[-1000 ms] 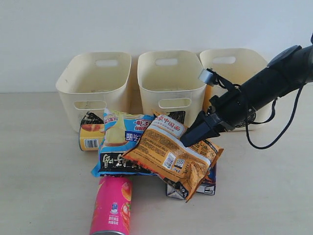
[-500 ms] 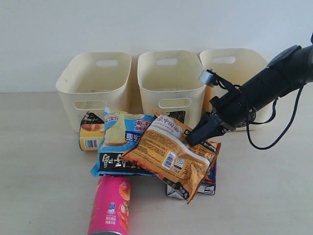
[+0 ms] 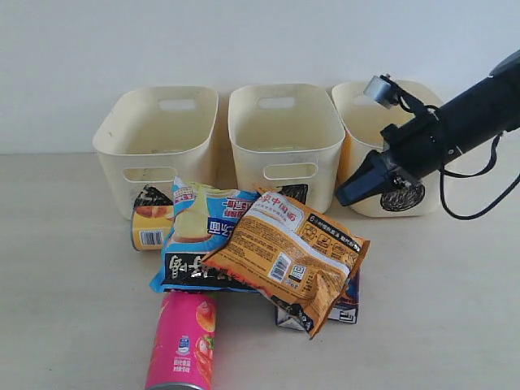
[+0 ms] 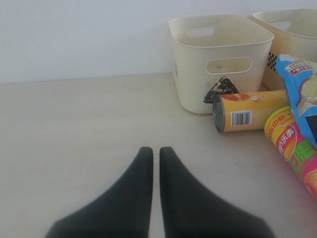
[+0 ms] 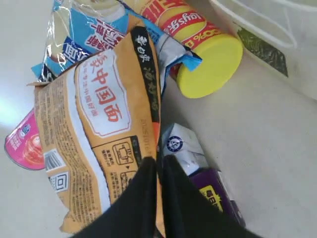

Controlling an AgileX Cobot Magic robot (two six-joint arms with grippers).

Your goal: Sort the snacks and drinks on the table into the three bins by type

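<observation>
Table holds heap before three bins: orange bag atop blue bag and cartons. Pink tube at front, yellow tube against left bin. Right gripper pinched shut, holding nothing, hangs beside right bin, clear of orange bag. Left gripper closed, holding nothing, well above table.

Place: lab-style robot test setup
Backdrop: bare white wall
Surface: plain beige table
Props: three scribble-marked cream bins, cabled black arm
</observation>
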